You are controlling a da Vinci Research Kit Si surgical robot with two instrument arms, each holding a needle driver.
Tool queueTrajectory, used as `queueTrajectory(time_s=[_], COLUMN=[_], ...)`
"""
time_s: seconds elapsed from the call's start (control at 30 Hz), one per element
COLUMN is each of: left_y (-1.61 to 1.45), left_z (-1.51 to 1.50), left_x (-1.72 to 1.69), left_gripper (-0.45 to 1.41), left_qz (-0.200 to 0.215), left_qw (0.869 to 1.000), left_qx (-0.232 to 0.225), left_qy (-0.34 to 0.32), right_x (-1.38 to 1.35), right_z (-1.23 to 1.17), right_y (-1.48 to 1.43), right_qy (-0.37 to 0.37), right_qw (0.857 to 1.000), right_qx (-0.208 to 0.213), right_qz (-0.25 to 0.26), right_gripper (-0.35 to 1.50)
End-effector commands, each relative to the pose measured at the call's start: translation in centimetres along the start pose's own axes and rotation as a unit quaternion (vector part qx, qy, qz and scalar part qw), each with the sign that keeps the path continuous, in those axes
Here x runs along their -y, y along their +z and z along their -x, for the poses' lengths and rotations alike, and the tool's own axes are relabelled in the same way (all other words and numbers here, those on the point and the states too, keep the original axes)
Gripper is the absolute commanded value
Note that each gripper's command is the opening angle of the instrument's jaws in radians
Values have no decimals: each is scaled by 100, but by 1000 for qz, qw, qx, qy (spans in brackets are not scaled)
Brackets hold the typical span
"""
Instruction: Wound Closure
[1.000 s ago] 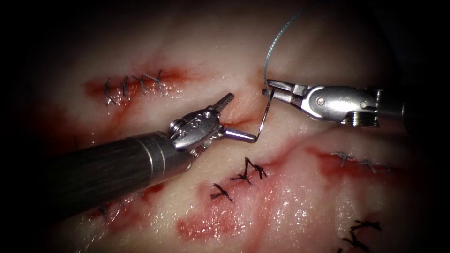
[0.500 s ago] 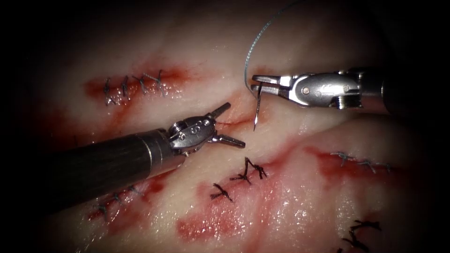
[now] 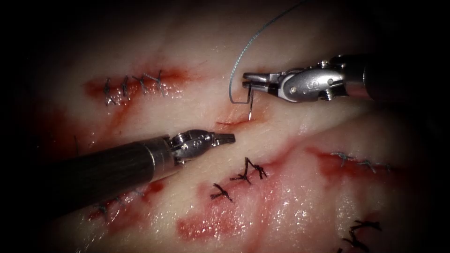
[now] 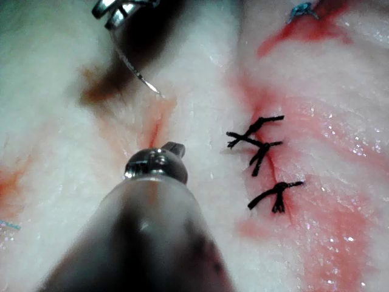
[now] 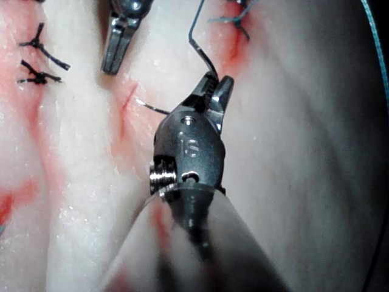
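Nearest us, we see the left pincer [image 3: 228, 137] closed on nothing, resting low over the tissue [image 3: 290, 197]. Just beyond its tip lies the small open cut [image 3: 233, 122]. Above that, the right pincer [image 3: 245, 80] clamps the needle [image 3: 250, 104] near its thread end, tip pointing down beside the cut. The thread [image 3: 248, 44] arcs away behind.

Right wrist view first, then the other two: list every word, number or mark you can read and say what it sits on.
"15" or "IS", embossed on the right tool, on its metal wrist housing; I cannot tell whether the marks are digits or letters.
Faint marks on the right tool's housing in the endoscope view: too small to read.
Left tool housing: no legible marking.
Tissue, needle, thread: no text.
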Motion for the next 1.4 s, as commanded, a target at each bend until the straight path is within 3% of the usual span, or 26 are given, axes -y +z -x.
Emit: queueTrajectory(time_s=[0.03,0.27,0.47,0.77,0.97,1.4], left_y=[6,17,49,57,62,61], left_z=[0,13,37,30,23,24], left_x=[12,17,11,-4,-20,-20], left_gripper=[-42,-43,-43,-42,-42,-42], left_qz=[-10,-19,-8,14,34,39], left_qw=[1000,1000,999,999,999,999], left_qx=[2,25,42,41,39,37], left_qy=[-2,1,3,-5,-5,-1], right_x=[4,12,22,45,67,72], right_z=[7,23,36,43,53,63], right_y=[20,28,30,37,43,48], right_qy=[-4,-40,-67,-95,-142,-186], right_qw=[1000,999,997,994,988,979], right_qx=[-10,-17,-31,-37,-19,-4], right_qz=[-3,-4,16,34,52,83], right_gripper=[-35,-35,-35,-35,-35,-35])
